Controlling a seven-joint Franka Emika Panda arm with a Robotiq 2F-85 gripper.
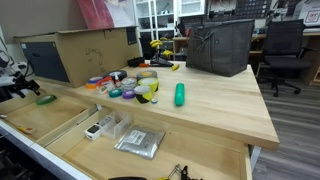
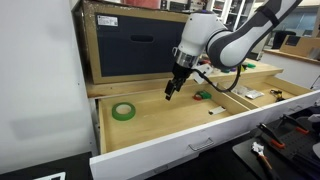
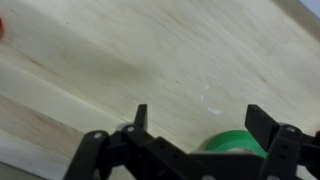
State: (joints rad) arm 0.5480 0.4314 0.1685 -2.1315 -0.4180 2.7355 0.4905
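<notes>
My gripper [image 2: 171, 90] hangs open over the wooden floor of a pulled-out drawer [image 2: 160, 125], with nothing between its fingers. A green tape roll [image 2: 123, 111] lies flat on the drawer floor, a short way off to the gripper's side. In the wrist view the gripper [image 3: 200, 118] stands wide open above bare wood. The green tape roll [image 3: 236, 147] shows at the bottom of that view, close to one finger [image 3: 264, 121] and partly hidden by the gripper body. The jaws touch nothing.
A small green thing [image 2: 203, 96] lies further along the drawer. The tabletop above holds several tape rolls [image 1: 135, 85], a green cylinder [image 1: 180, 94], a dark basket [image 1: 220, 45] and a cardboard box [image 1: 90, 50]. A plastic packet [image 1: 138, 143] lies in a drawer compartment.
</notes>
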